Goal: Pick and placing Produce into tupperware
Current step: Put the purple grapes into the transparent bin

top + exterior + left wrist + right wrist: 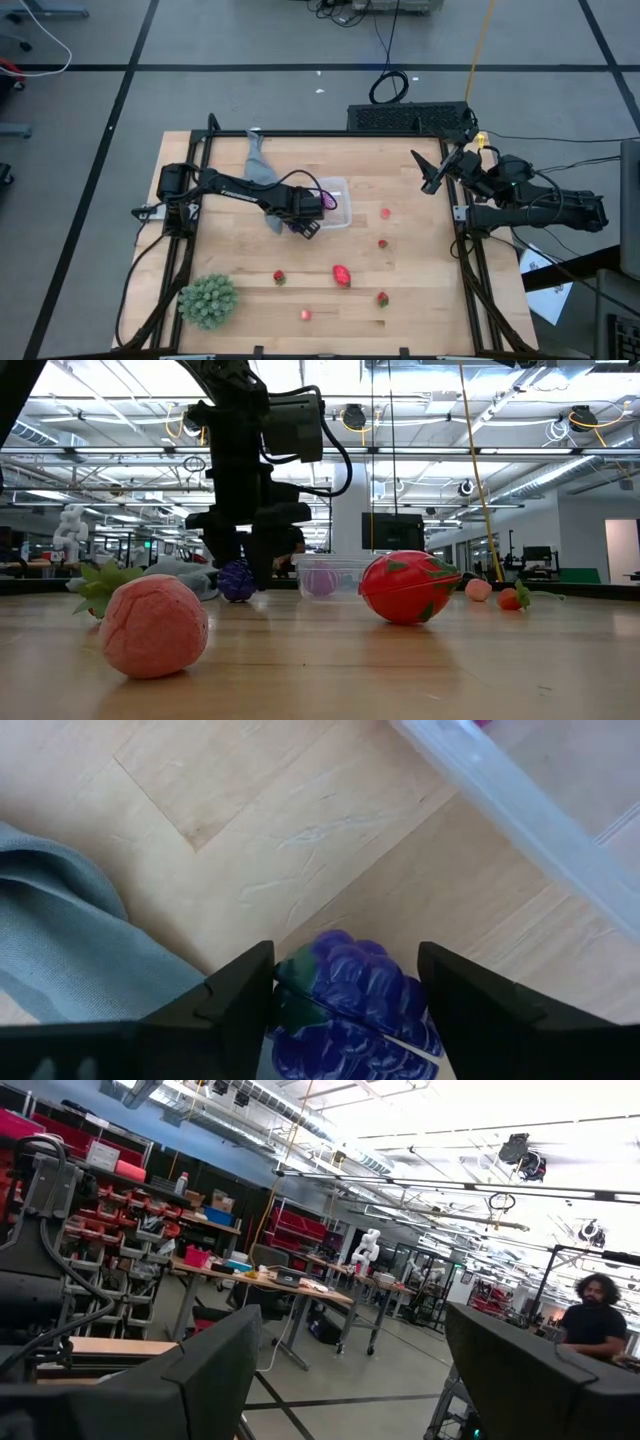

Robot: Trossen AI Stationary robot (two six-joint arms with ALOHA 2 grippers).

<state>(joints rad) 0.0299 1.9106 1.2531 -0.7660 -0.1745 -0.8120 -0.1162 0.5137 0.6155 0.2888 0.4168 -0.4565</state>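
Left tool (345, 1010) down at the table (420, 310) just beside the tupperware (335, 203), fingers (235, 995) part-open either side of the dark blue-purple fruit (355, 1000), which sits on the wood next to the grey cloth (70, 920); contact w/ the fruit made, fingers gripping it. Right tool (345, 1370) parked high at the table's far right edge, fingers spread wide, holding nothing. Magenta fruit (320, 582) inside the tupperware, larger red-pink fruit (342, 275) and small red berries (382, 243) scattered on the near half, green spiky ball (208, 300) at the near-left corner; no readable labels or writing anywhere.
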